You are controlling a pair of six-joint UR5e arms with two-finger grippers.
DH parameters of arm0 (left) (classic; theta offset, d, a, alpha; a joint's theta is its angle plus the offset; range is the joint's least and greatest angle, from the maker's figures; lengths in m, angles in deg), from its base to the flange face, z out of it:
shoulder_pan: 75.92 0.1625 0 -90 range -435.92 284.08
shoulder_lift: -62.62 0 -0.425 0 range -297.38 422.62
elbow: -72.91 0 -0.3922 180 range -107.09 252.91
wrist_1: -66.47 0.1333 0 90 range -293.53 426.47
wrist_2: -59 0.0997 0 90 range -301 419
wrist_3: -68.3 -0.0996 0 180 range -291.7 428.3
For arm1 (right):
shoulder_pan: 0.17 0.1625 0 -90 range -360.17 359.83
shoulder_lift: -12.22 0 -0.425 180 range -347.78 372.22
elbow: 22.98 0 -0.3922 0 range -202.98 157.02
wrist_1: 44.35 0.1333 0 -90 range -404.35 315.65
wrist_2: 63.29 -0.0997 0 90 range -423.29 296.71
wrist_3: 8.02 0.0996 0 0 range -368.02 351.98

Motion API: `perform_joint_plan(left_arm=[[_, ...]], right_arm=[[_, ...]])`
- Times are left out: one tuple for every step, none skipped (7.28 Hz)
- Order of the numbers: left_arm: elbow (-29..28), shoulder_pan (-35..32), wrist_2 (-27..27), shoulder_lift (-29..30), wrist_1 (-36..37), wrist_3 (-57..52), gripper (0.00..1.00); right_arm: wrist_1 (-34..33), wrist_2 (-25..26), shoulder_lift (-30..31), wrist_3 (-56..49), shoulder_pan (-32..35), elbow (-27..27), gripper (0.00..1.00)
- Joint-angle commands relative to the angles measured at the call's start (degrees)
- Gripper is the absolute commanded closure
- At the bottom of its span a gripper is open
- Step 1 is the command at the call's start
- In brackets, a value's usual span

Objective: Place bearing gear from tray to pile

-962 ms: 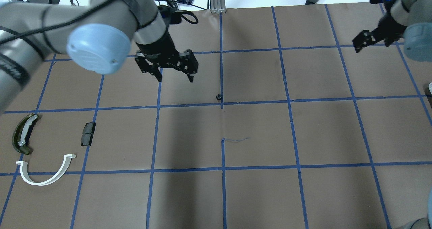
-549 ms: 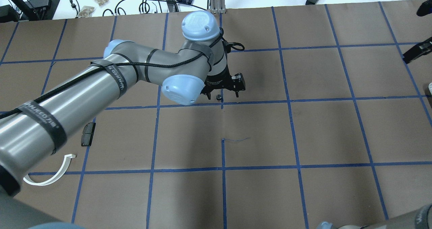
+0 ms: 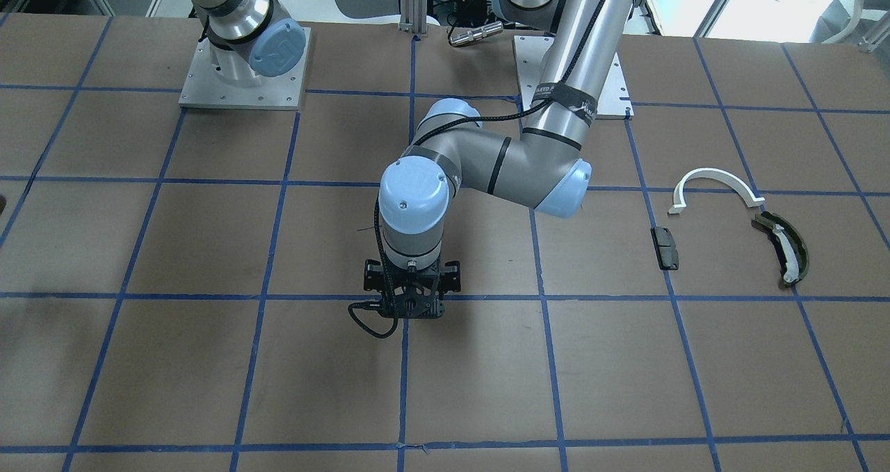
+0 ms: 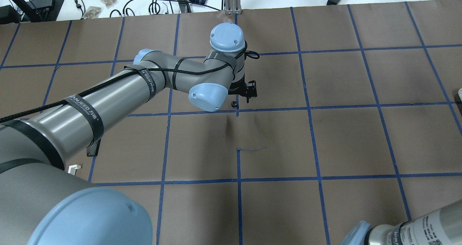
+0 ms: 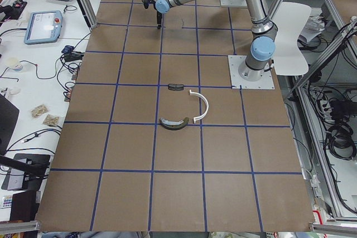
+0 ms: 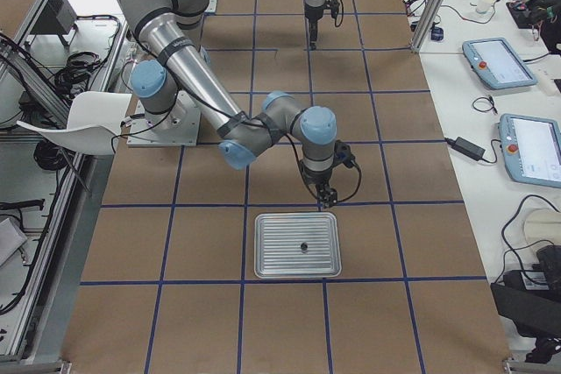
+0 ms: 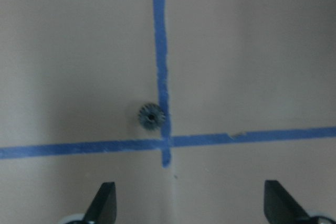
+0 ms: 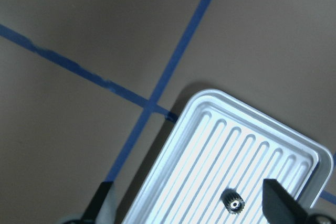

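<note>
From the front, my left arm has swung in and dropped, its jaws low over the middle of the table, well apart from the pile toward the table's left end. Overhead, the bearing gear lies on the table just beside those jaws and my right jaws have left the view, so I judge the carry to the pile now falls to my left side. My left wrist shows the left jaws wide open and empty, the gear ahead of the tips untouched; my right wrist shows jaws equally wide and empty above the tray, which holds a second gear.
</note>
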Motion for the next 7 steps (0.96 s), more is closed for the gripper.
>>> perform_joint_plan(left_arm=[[-1.04,0.20,0.33,2.80,2.30,-1.54,0.09],[-1.21,0.55,0.25,3.07,3.10,-2.77,0.57],[-0.34,0.90,0.33,3.25,3.11,-3.04,0.63],[0.10,0.90,0.33,3.42,3.11,-2.96,0.63],[0.02,0.90,0.33,3.34,2.85,-3.04,1.00],[0.11,0.90,0.25,3.51,2.50,-2.43,1.00],[0.02,0.90,-0.19,3.43,2.41,-2.60,1.00]], right_arm=[[-0.31,-0.26,-6.36,-2.28,-3.66,-4.91,0.04],[-0.22,-1.05,-8.56,-2.37,-4.97,-5.89,0.05],[-0.14,-1.66,-9.89,-2.46,-6.64,-5.90,0.10],[-0.22,-2.71,-10.60,-3.24,-6.92,-6.07,0.10],[-0.22,-2.72,-10.69,-2.82,-7.01,-5.55,0.10],[-0.22,-2.81,-10.69,-2.46,-7.01,-5.81,0.10],[-0.22,-2.90,-10.86,-2.72,-7.01,-5.29,0.12]])
